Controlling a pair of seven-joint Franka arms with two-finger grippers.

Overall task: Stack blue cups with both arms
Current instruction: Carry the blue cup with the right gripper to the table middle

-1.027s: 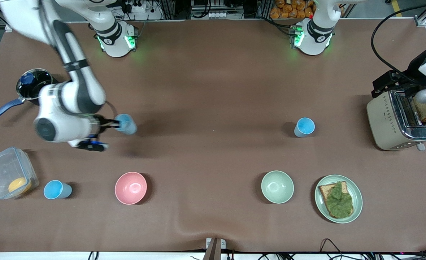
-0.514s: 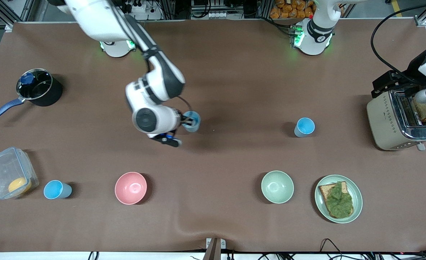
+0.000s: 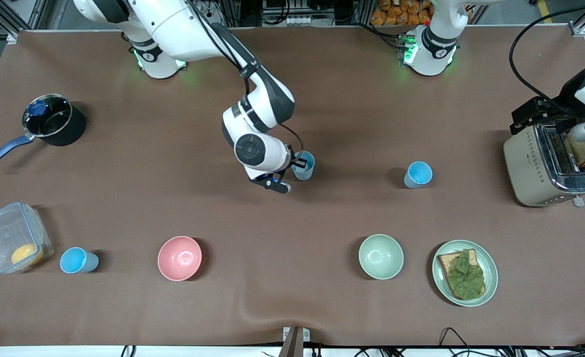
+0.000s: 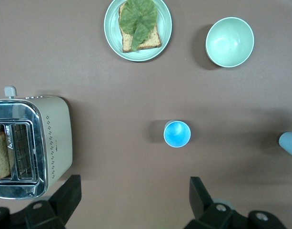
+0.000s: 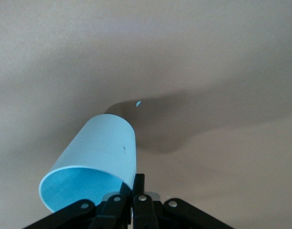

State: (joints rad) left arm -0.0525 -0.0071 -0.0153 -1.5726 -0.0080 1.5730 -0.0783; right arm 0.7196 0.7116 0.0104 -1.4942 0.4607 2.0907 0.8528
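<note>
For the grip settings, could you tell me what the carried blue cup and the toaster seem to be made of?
Carried blue cup, in the right gripper: probably plastic, since its thin wall looks smooth, matte and evenly coloured. Toaster: cream body, likely painted metal or plastic, with a mirror-bright, apparently steel top.

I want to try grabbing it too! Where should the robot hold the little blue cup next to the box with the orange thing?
Best guess: the small blue cup stands upright, mouth open upward, so a hand could come from above and pinch its rim wall.
</note>
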